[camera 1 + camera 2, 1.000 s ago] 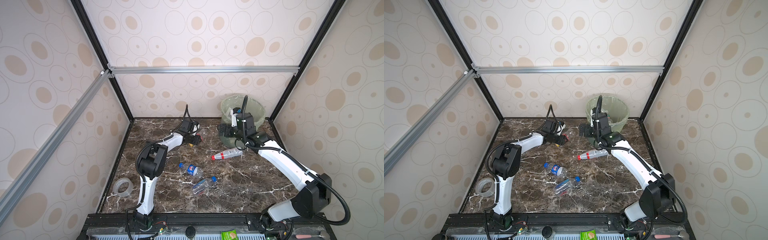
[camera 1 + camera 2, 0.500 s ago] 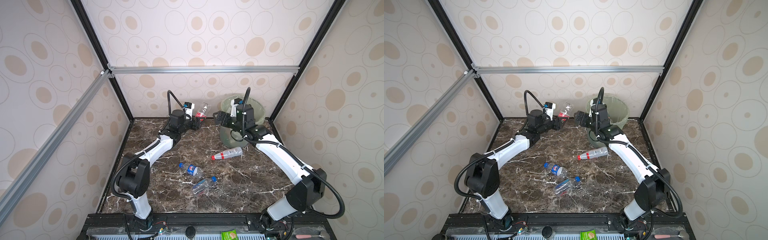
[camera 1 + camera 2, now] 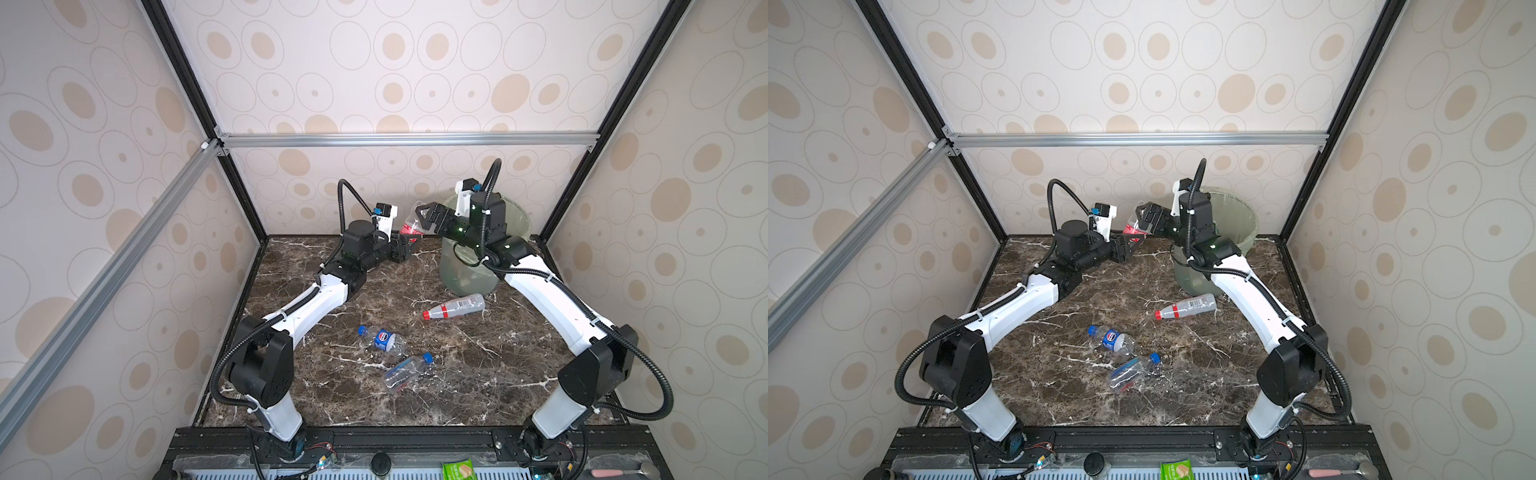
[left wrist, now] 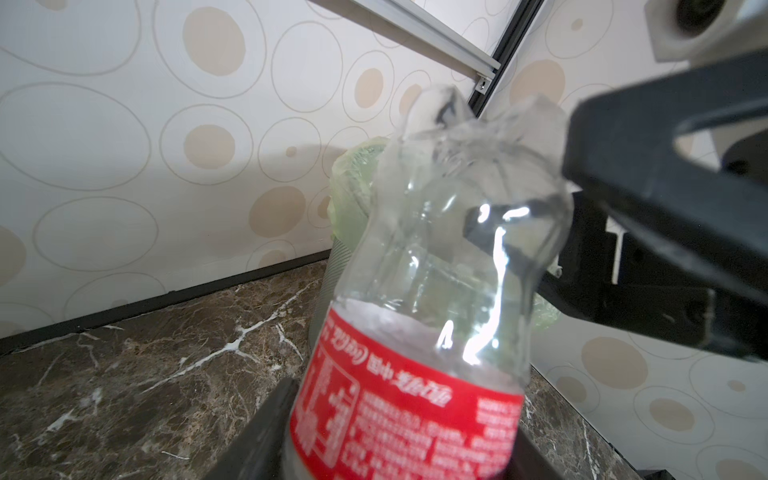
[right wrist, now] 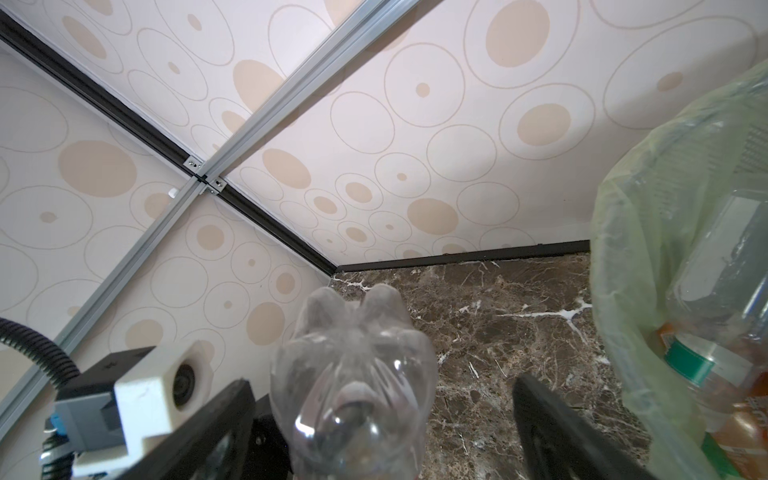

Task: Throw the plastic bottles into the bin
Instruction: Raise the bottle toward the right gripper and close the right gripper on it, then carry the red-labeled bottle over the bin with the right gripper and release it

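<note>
1. Since a second ago the left gripper [image 3: 408,242] has risen from the far middle of the table [image 3: 478,374]. It now carries a red-labelled bottle [image 3: 409,226] in the air. The right gripper [image 3: 427,217], which already pointed left beside the bin [image 3: 517,220], has swung up and faces left toward that bottle.
2. Left gripper: clamped on the red-labelled bottle at its label band. The clear, crumpled base points up and to the right (the cap end is hidden below the fingers in the left wrist view).
3. Right gripper: jaws spread wide, gripping nothing. In the right wrist view the bottle's base sits between its fingers [image 5: 540,419], with a gap on each side.
4. Bin: it stands in the far right corner, just right of both grippers, with a pale green liner folded over its rim. The right wrist view shows bottles inside through the open top, among them a green-banded bottle [image 5: 690,361] with orange below the band.
5. Three bottles lie on the table:
   - a red-capped bottle [image 3: 455,306], just near of the bin;
   - a blue-labelled bottle [image 3: 382,338] with a blue cap, around the middle;
   - a clear blue-capped bottle [image 3: 405,372], nearer and slightly right of it (close beside, though I cannot tell whether they touch).
</note>
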